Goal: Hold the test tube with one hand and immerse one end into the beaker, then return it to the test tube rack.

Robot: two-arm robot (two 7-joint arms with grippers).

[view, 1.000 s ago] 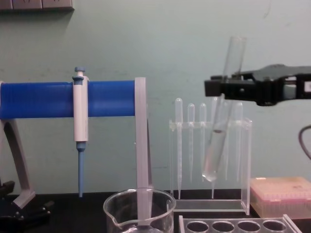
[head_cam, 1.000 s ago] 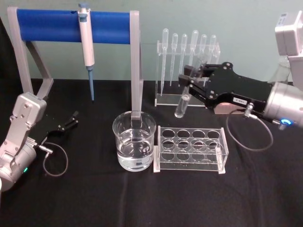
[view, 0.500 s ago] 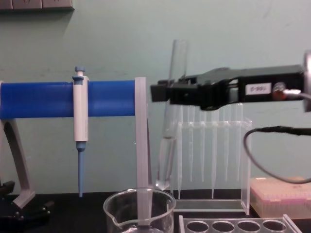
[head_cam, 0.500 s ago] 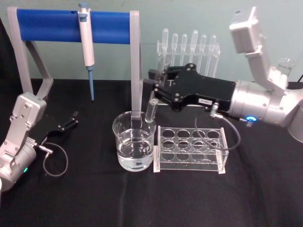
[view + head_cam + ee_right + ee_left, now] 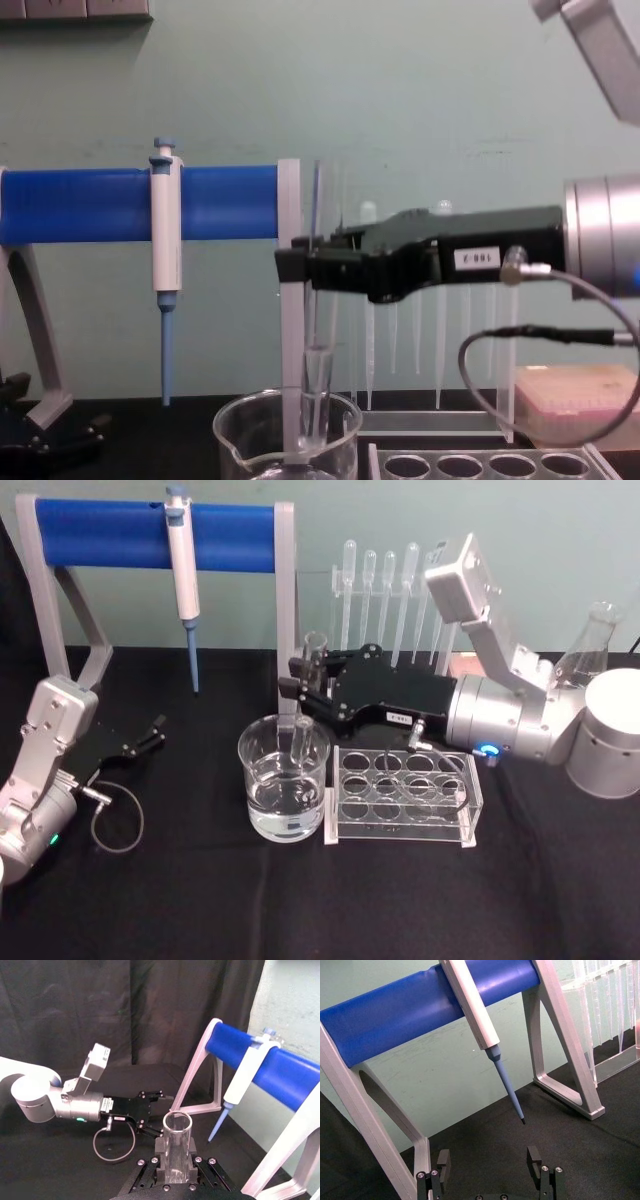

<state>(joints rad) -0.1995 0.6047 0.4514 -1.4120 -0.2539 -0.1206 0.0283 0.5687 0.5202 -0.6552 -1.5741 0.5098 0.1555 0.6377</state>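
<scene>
Black right gripper (image 5: 300,685), jaws clenched on clear glass test tube (image 5: 316,385); sink straight into wide glass beaker (image 5: 262,810) below jaws. Left gripper (image 5: 152,733) parked, jaws released.

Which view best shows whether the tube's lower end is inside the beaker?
Chest view: side-on, the tube ends below the beaker rim. Head view shows it slanting in from above. Right wrist view faces its open top, clamped in the right gripper. Left gripper rests far left.

Head camera high, looking down, chest camera low, level, both sharing wide clear glass beaker (image 5: 262,798), wrist cameras close-in.
</scene>
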